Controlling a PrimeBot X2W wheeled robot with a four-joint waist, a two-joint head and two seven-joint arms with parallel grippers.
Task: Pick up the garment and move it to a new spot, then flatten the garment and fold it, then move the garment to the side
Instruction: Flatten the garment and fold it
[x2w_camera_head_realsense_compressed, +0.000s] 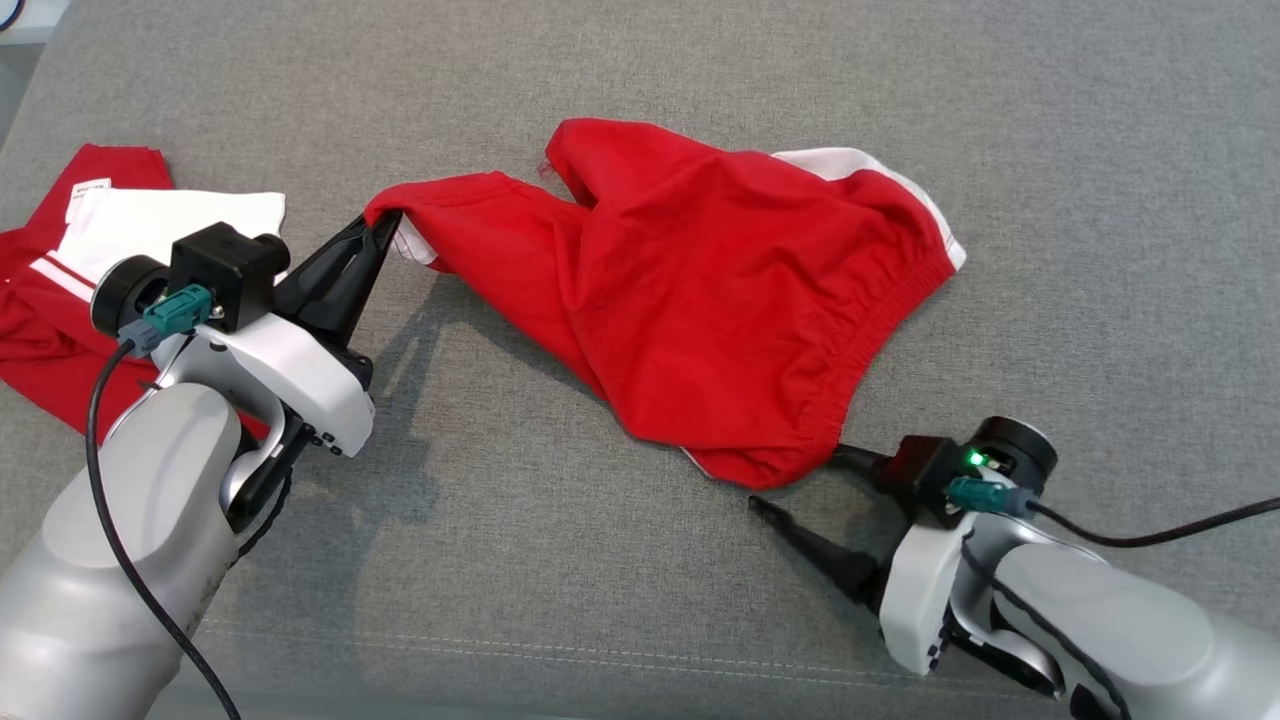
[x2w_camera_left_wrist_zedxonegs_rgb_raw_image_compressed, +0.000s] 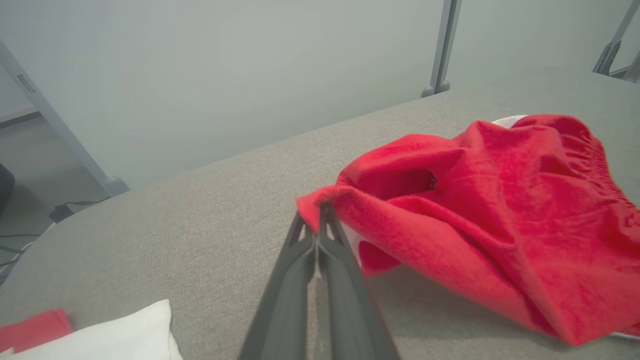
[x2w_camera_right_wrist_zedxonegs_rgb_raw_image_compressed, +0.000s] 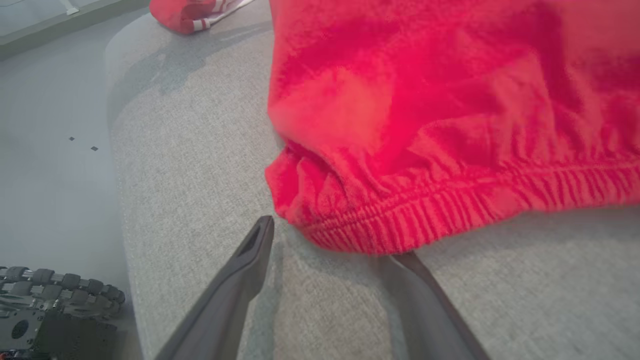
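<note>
At the centre of the grey bench (x2w_camera_head_realsense_compressed: 600, 600), crumpled red shorts (x2w_camera_head_realsense_compressed: 700, 300) await flattening and folding, the left claw (x2w_camera_head_realsense_compressed: 385, 228) clenched on their 9 o'clock hem, the right claw (x2w_camera_head_realsense_compressed: 795, 482) spread empty at their 5 o'clock waistband.

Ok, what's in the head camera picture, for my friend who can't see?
Red shorts lie crumpled on a grey cloth table. The left gripper pinches one leg's hem, while the right gripper sits open at the waistband corner. Another red and white garment lies at the left.
</note>
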